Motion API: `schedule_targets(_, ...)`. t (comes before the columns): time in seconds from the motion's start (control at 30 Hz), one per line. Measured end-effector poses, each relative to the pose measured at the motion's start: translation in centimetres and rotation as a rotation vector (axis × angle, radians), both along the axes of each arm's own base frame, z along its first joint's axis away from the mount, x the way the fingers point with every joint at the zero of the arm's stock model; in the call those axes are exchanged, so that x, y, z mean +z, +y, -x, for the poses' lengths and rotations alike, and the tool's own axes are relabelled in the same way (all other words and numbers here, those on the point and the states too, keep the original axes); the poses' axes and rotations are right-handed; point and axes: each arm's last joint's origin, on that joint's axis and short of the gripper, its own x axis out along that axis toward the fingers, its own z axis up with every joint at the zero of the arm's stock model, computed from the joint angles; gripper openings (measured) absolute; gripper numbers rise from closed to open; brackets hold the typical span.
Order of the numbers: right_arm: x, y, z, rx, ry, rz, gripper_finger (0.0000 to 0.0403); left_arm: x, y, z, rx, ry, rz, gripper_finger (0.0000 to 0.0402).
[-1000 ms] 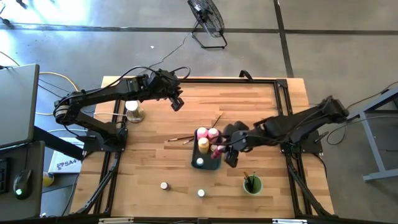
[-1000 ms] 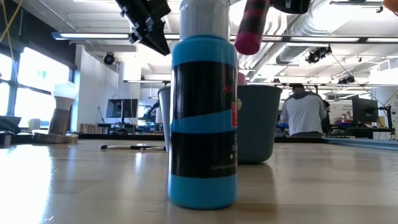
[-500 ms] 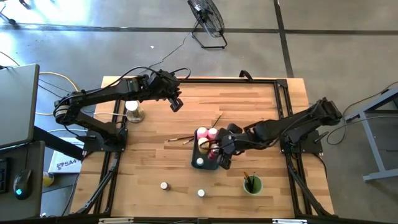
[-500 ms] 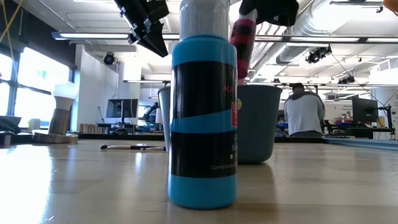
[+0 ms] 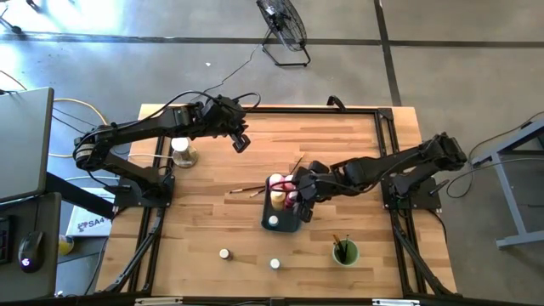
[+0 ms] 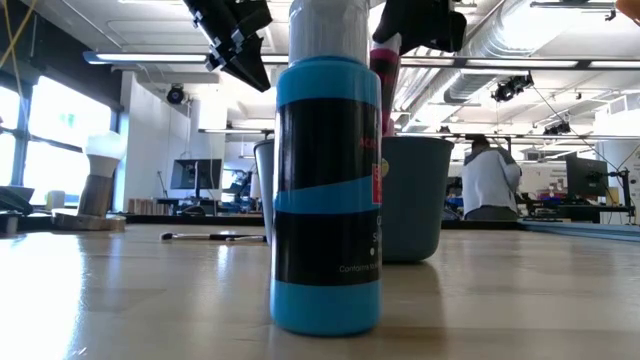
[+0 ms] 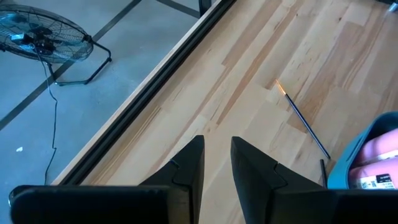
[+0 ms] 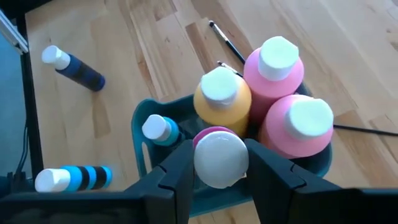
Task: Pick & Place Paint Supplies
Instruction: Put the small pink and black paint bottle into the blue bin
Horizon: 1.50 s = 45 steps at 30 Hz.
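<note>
Right wrist view: gripped bottle (image 8: 221, 155) upright.

Squeeze bottles (image 8: 258, 102) in tray (image 8: 140, 124) mid-table, brushes (image 5: 246, 189) just beside, two jars (image 5: 224, 253) nearer, cup (image 5: 345, 252) apparently right

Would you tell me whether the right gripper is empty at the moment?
No, the right gripper is shut on a pink bottle with a white cap, held above the tray beside the other bottles.
</note>
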Motion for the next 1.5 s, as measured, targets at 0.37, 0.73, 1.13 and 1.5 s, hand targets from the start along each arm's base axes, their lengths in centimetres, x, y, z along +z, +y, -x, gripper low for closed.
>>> schedule_targets(0.37, -0.3, 0.9, 0.0, 0.008, 0.009, -0.018, 0.012, 0.0, 0.0, 0.0, -0.004, -0.003, 0.003, 0.0077)
schedule_targets(0.73, -3.1, 3.0, -1.3, 0.05, 0.069, 0.001, 0.0121, 0.0, 0.0, 0.0, -0.005, -0.003, 0.004, 0.0077)
schedule_targets(1.13, -7.1, 3.5, -3.0, 0.016, 0.163, 0.087, 0.012, 0.0, 0.0, 0.0, -0.009, -0.005, 0.011, 0.0077)
schedule_targets(1.5, -7.3, 3.6, -3.2, -0.012, 0.139, 0.083, 0.0121, 0.0, -0.1, 0.0, -0.018, -0.009, 0.018, 0.0077)
